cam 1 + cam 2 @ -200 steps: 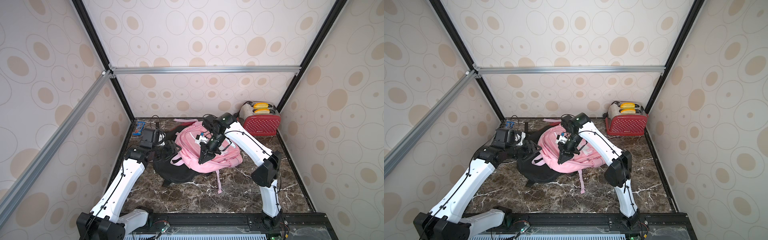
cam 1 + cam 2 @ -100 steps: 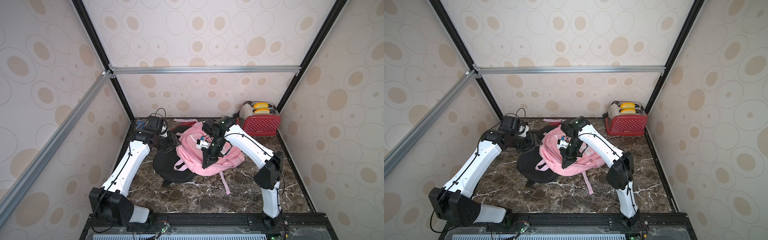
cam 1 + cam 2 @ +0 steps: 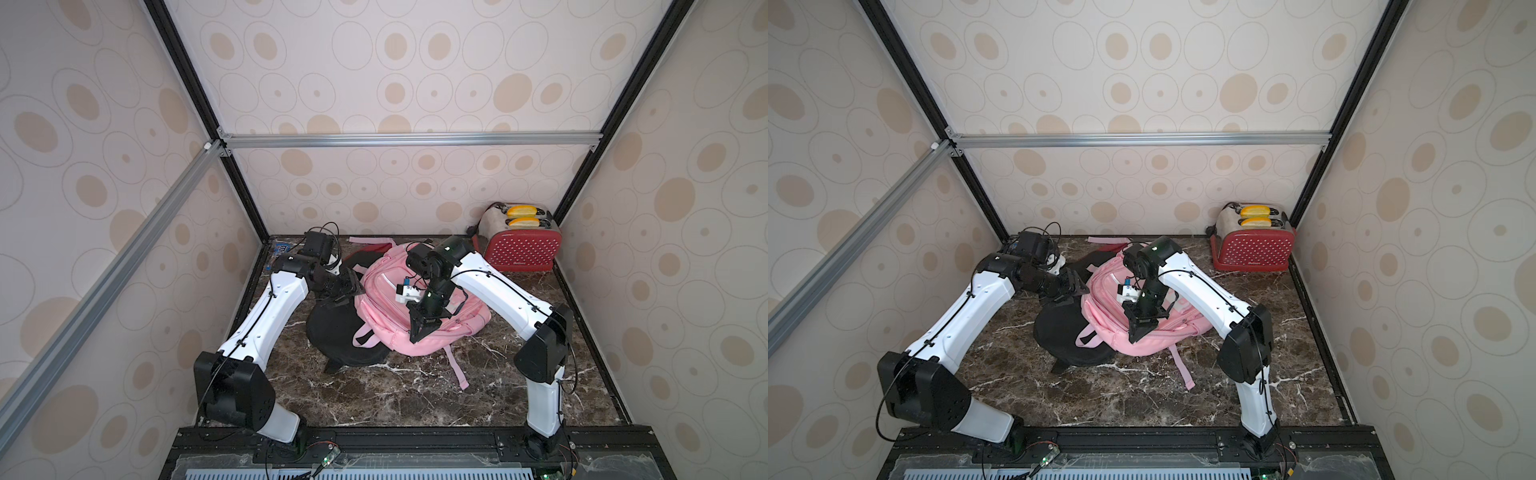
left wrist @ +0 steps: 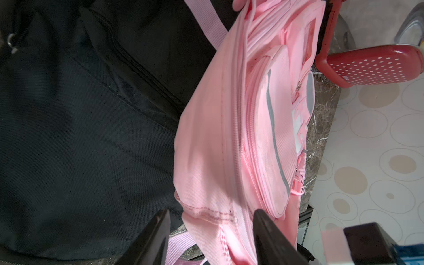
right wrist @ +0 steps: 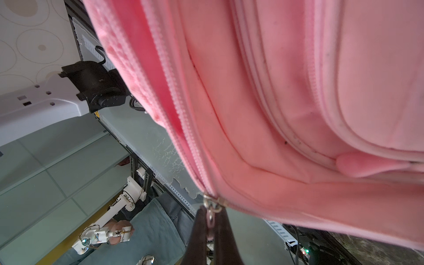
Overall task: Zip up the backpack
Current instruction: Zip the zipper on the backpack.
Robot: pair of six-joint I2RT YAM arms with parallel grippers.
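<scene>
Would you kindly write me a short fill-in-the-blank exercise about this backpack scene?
The right gripper pinches the zipper pull of the ____ backpack.
The bag beside it is ____.
The red toaster holds ____ yellow items in its slots.
Missing words: pink; black; two.

The left arm point(image 3: 266, 320) and right arm point(image 3: 498, 295) wear white shells, bulky black joints and thin black cables; the right pincer point(image 3: 417, 332) is black and tapering.
</scene>
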